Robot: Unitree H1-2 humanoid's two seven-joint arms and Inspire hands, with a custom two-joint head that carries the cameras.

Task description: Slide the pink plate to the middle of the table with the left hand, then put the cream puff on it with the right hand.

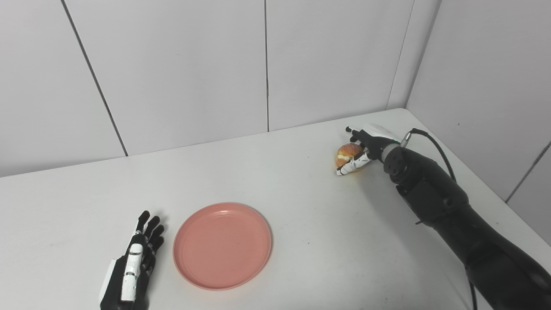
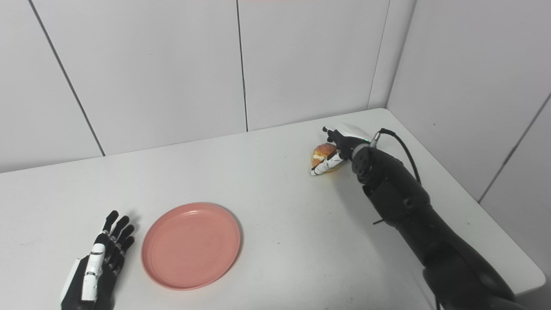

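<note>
- Near the far right corner of the table (image 1: 301,181), my right hand (image 1: 366,148) is at the puff (image 1: 346,153), still open, thumb across its front, fingers reaching out behind it
- The puff sits low at the tabletop, not yet lifted
- Down at the near left, my left hand (image 1: 135,267) lies flat on the table, fingers straight and a little spread, holding nothing
- The plate (image 1: 222,245) rests just beside that hand, to its right, not touching it, well apart from the puff
</note>
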